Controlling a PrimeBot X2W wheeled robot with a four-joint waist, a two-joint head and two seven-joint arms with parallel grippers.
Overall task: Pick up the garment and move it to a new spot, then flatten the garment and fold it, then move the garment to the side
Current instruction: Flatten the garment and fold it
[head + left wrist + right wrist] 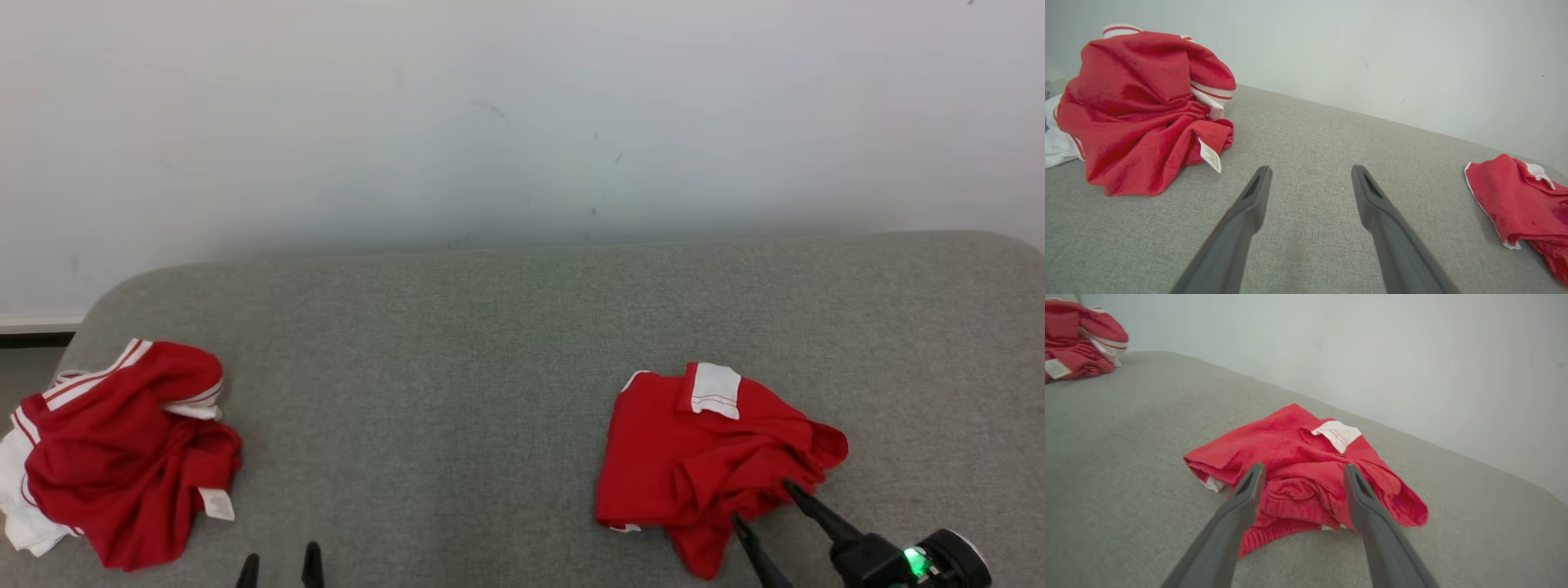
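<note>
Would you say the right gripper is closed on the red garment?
No, the right gripper hovers at the red garment with jaws wide apart, clamping nothing.

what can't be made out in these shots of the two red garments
Care tag on the left garment: print too small, left wrist view.
Right garment: cut off by that view's right edge.
Right pincer: head view, its fingers overlap the right garment; contact unclear.
Left pincer: head view, bottom edge cuts it off.
</note>
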